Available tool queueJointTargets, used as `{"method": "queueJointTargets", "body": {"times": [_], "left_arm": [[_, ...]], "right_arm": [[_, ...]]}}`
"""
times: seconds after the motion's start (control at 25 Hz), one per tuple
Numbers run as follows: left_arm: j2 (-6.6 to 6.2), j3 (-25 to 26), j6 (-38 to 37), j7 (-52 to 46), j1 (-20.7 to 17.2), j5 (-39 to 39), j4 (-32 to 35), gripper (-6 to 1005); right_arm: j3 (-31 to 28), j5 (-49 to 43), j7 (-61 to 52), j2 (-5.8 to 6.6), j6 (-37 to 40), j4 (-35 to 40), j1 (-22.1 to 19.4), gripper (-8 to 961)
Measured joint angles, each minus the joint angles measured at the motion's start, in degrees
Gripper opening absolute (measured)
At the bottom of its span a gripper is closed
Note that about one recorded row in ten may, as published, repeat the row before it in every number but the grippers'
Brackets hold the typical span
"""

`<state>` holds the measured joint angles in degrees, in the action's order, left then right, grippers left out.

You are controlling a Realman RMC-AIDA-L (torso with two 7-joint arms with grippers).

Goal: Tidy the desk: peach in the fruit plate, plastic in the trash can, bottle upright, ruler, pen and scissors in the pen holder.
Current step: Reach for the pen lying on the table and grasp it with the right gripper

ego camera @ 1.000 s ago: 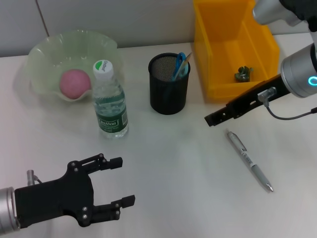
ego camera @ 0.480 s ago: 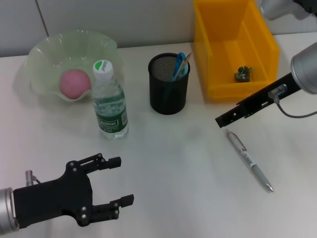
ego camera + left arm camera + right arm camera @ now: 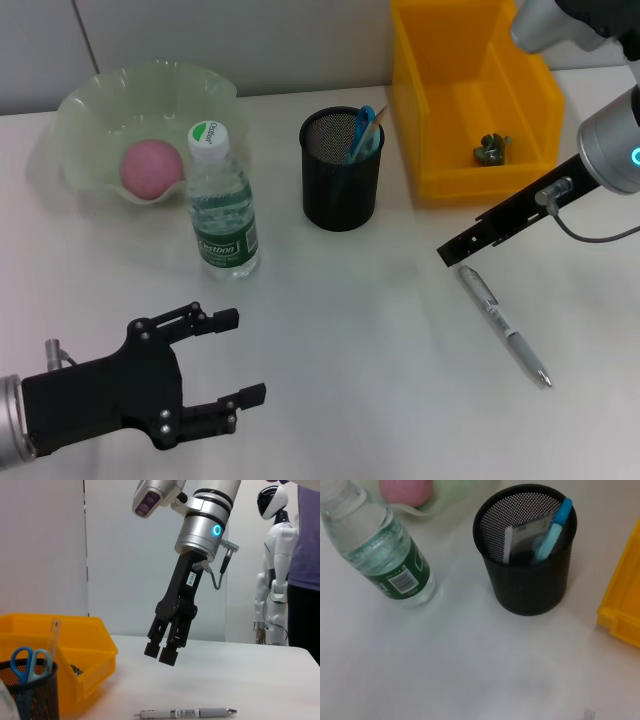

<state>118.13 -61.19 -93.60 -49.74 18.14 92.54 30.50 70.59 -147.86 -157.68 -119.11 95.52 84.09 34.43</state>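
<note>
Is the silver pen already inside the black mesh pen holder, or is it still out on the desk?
Out. The silver pen lies flat on the white desk, apart from the black mesh pen holder.

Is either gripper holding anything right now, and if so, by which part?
Nothing is held. The right gripper hangs above the pen, which lies on the desk, with nothing between its fingers. The left gripper is open and empty near the front edge.

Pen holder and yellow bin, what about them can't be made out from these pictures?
- Pen holder: the lower ends of the scissors and ruler sit behind its mesh wall in every view.
- Yellow bin: the small dark item is too small to identify in the head view; the bin wall hides only part of it in the left wrist view.
</note>
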Motion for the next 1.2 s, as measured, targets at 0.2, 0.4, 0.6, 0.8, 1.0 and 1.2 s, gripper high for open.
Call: {"method": "queueJointTargets", "body": {"times": [0.2,0.4,0.6,0.8,1.0,1.2], "left_arm": [[0.00,0.4,0.0,0.1,-0.4,0.0,0.0,797],[0.03,1.0,0.0,0.6,-0.6,-0.1,0.0,797],[0.07,1.0,0.0,0.7,-0.6,-0.1,0.0,798],[0.09,0.9,0.1,0.8,-0.6,-0.1,0.0,798],[0.09,1.0,0.2,0.9,-0.7,-0.1,0.0,797],[0.09,1.0,0.2,0.9,-0.7,-0.1,0.0,797]], "right_arm": [[-0.1,-0.2,-0.1,0.09,0.1,-1.3,0.8,825],[-0.4,-2.3,-0.1,0.17,-0.2,-4.5,2.7,824],[0.1,-3.5,-0.1,0.10,-0.2,-7.7,4.8,822],[0.1,-9.5,-0.6,-0.02,-0.5,-11.1,6.6,820],[0.2,-11.7,-1.0,-0.18,-1.3,-14.0,7.7,819],[0.7,-11.6,-1.8,-0.32,-2.3,-14.9,7.5,817]]}}
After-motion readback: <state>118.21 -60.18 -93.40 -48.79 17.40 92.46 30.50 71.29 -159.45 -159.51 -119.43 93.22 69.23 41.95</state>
